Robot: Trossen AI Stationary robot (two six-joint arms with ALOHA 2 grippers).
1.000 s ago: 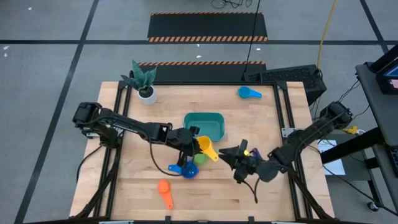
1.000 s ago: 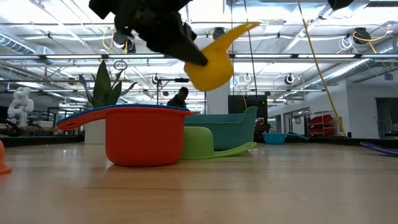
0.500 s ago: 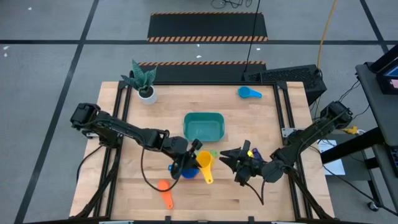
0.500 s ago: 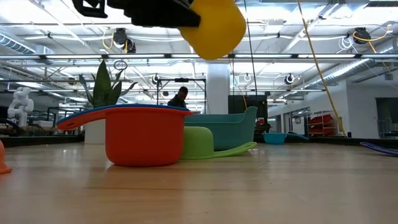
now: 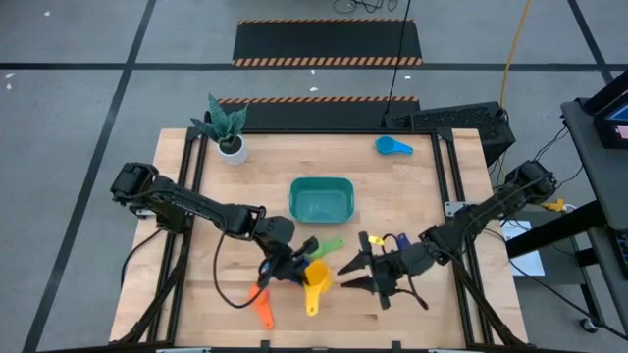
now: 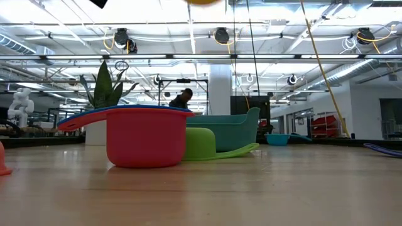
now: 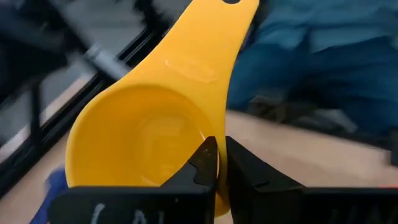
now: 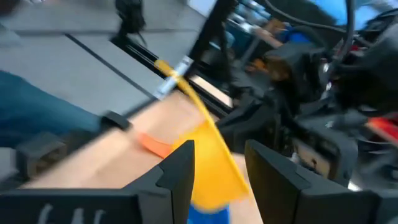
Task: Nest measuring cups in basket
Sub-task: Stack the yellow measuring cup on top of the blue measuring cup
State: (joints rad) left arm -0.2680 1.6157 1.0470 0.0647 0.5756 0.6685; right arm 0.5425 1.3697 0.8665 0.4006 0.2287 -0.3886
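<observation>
Yellow cup (image 5: pixel 316 276) is now on the near side of the teal basket (image 5: pixel 321 199), well apart from it; a second ago we held it just beside the basket. Our left jaws (image 7: pixel 214 163) pinch its rim tight. Our right jaws (image 5: pixel 355 278) are part open, just beside the cup. We think a hand-over comes next. No cup is in the basket yet.

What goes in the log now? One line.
left gripper: shut on yellow cup, aloft | right gripper: open, facing it | basket: empty
</observation>
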